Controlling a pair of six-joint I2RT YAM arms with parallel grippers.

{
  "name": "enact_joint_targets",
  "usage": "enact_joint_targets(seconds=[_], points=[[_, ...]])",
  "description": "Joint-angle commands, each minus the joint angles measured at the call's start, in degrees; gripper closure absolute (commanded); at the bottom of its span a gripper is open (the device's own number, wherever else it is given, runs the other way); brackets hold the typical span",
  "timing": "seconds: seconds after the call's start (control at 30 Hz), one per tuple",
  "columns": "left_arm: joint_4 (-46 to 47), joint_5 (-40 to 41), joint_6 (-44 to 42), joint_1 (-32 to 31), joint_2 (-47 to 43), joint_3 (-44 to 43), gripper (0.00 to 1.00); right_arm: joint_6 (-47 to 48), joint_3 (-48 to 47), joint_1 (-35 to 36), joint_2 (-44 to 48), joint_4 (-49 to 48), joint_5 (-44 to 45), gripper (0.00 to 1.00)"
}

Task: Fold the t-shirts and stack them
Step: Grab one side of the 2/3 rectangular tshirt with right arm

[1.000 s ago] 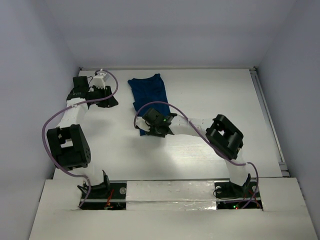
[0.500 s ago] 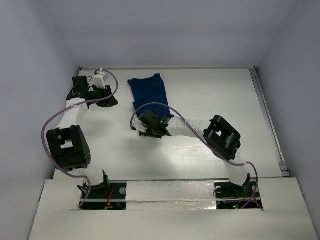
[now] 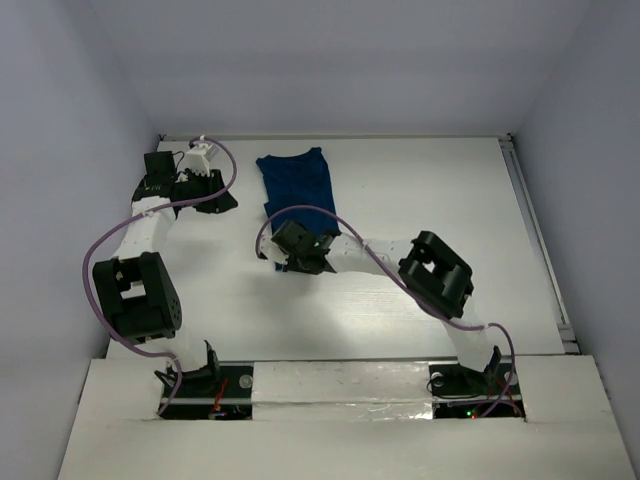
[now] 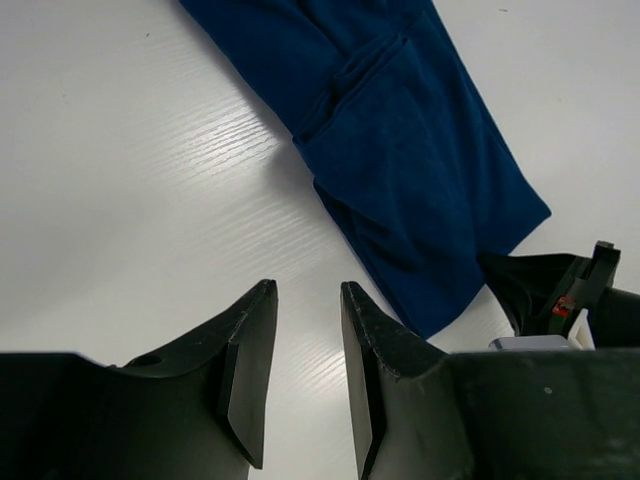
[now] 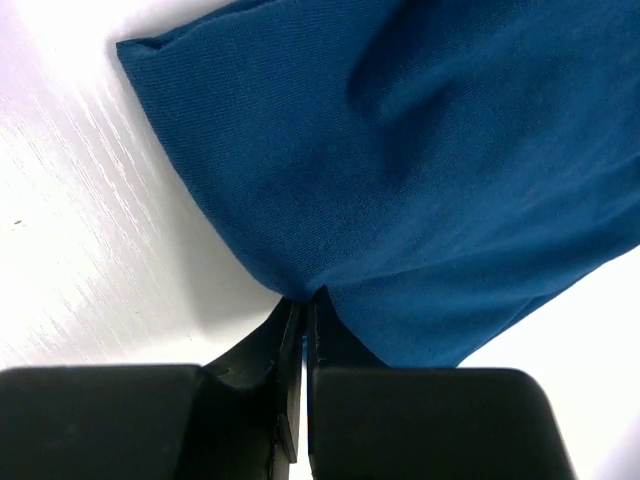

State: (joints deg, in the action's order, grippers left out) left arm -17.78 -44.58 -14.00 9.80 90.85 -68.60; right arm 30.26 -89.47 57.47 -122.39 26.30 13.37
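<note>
Toward the far edge of the bench [image 3: 430, 200], left of its middle, the t-shirt [image 3: 296, 178] lies folded into a long blue strip. My right gripper [image 5: 302, 305] is pressed together on the strip's near end, pinching a tuck of cloth at its edge. My left gripper [image 4: 305, 295] hangs near the far left corner, fingers parted with nothing between them, off the t-shirt's left side.

1. Place: we list this as a robot laboratory test cell.
2. White table [image 3: 430, 190], boxed in by bare pale walls [image 3: 340, 60].
3. Two robot arms, the left arm [image 3: 140, 230] and the right arm [image 3: 375, 255], bolted at the table's near edge.
4. Purple cable [image 3: 87, 268] looping loose along the arms.
</note>
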Motion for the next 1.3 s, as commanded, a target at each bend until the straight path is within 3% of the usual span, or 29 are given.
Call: enact_joint_targets(seconds=[0.0, 0.33, 0.47, 0.77, 1.07, 1.27], points=[[2.0, -4.4, 0.7, 0.1, -1.9, 1.0, 0.72, -1.8, 2.3, 0.5, 0.3, 0.9, -2.2, 1.0], [2.8, -12.5, 3.7, -2.9, 8.2, -5.0, 0.74, -4.0, 10.5, 2.9, 10.1, 2.0, -6.8, 1.0], [2.6, -10.6, 4.9, -10.0, 12.7, -8.5, 0.9, -4.1, 12.0, 3.5, 11.6, 2.4, -7.8, 1.0], [0.6, -7.2, 7.8, -18.4, 24.4, -20.1, 0.9, -3.7, 14.4, 5.8, 16.3, 4.5, -10.1, 1.0], [-3.7, -2.5, 6.1, -21.3, 29.0, -19.0, 0.97, -4.1, 16.9, 6.3, 22.4, 6.0, -11.4, 1.0], [-8.6, -3.6, 2.0, -24.2, 30.0, -15.4, 0.99, -4.1, 16.9, 6.3, 23.0, 6.2, -11.5, 1.0]])
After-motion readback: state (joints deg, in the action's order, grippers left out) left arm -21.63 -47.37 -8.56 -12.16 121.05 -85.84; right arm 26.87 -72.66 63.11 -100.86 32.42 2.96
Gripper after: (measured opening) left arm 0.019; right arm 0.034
